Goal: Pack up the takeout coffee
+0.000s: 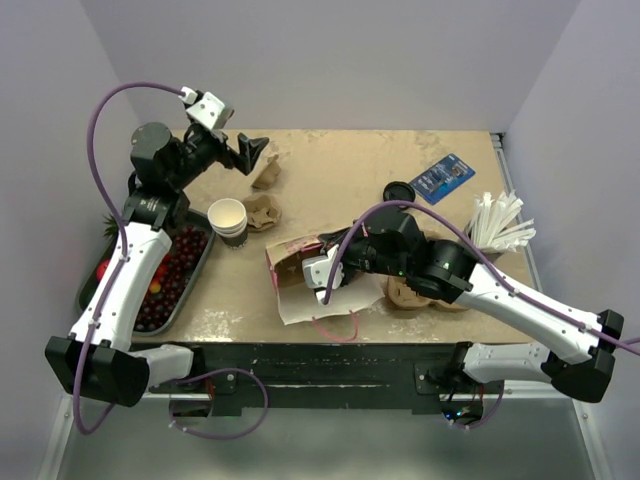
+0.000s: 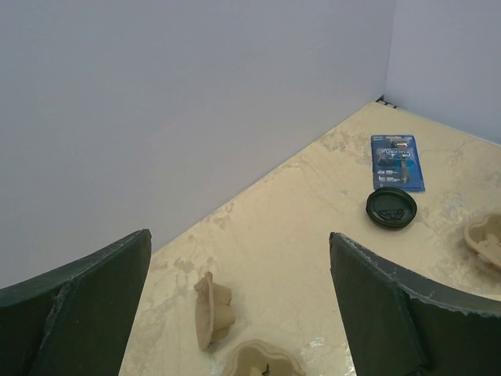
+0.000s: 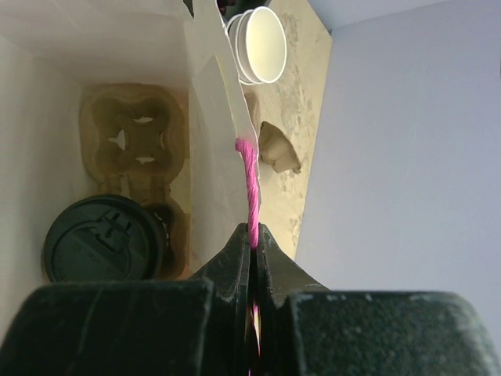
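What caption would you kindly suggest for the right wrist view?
Right claw pinches the pink bag handle; lidded coffee sits in the carrier inside.

Counter (image 1: 350, 160): tan, scuffed, with pale blotches.
- Left edge: dark tray (image 1: 203, 256) of red and dark fruit.
- Just right of the tray: stack of white-rimmed paper cups (image 1: 228, 219). A pulp carrier piece (image 1: 264, 212) lies just beside it, a second pulp piece (image 1: 266, 174) farther back.
- Back right: loose black lid (image 1: 399, 191), touching a blue blister pack (image 1: 441, 178).
- Right edge: bundle of white sticks (image 1: 498, 220).
- Near middle: white paper bag (image 1: 300, 300) on its side, pink handle (image 1: 335, 325) trailing toward the near edge.
- Right of the bag: another pulp carrier (image 1: 408, 294), partly hidden.
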